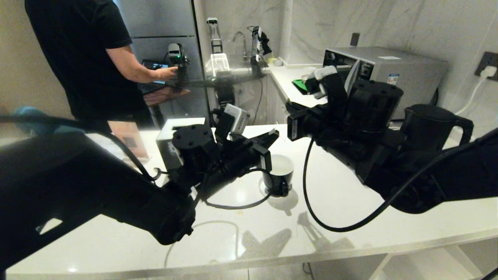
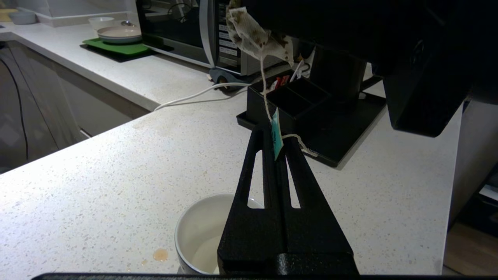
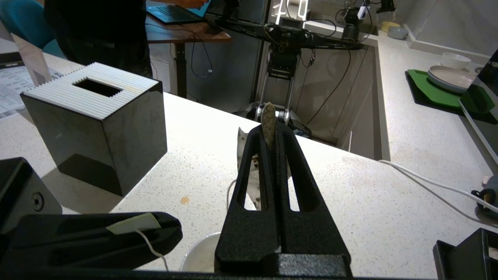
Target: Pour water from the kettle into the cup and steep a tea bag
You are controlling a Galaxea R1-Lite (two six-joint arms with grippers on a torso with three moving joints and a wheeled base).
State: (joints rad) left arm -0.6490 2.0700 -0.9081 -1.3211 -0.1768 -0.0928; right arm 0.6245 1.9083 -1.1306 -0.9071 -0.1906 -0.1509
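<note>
The left gripper (image 2: 277, 134) is pressed together on the small teal paper tag (image 2: 276, 136) of the thin white string (image 2: 265, 93); the small glossy black mug with white interior (image 2: 202, 229) stands on the white speckled counter (image 2: 116, 163) directly below it. The right gripper (image 3: 269, 130) pinches the pale whitish tea bag with brown stains (image 3: 268, 120) by its edge, above the left gripper; the matte black plastic jug kettle (image 1: 430, 126) stands behind the right arm, untouched.
</note>
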